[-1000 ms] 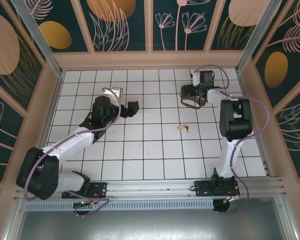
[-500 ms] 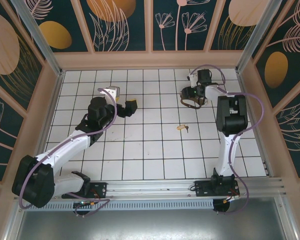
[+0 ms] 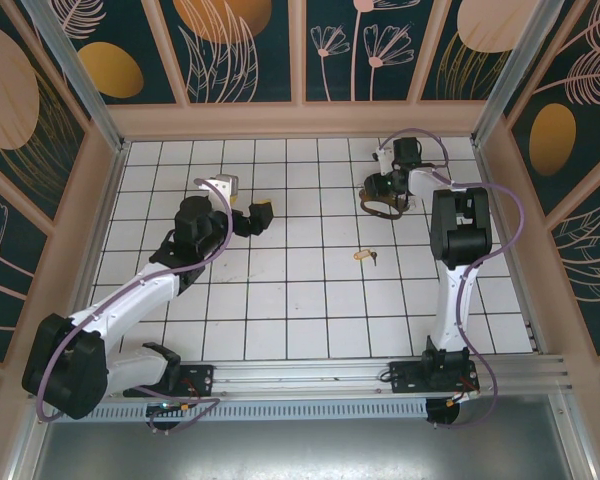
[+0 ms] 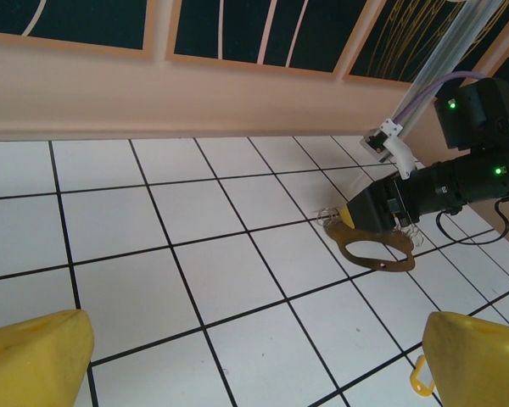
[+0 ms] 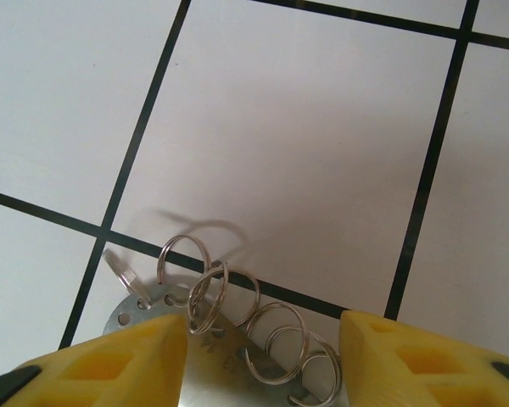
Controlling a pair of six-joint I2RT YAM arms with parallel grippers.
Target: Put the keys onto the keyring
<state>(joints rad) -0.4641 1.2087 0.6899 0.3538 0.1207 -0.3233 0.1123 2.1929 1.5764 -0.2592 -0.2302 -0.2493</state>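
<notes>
Keyring (image 4: 369,264): thin brown oval, silvery wire rings (image 5: 248,326)

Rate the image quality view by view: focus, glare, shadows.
Top external: even, flat light, no harsh glare; the key is tiny but distinct. Left wrist: the keyring is fairly sharp, the near yellow fingers soft. Right wrist: the split rings are crisp and throw a faint shadow on the tile.

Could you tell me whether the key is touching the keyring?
Apart. The top external view shows the key lying alone, with bare white tiles between it and the keyring.
</notes>
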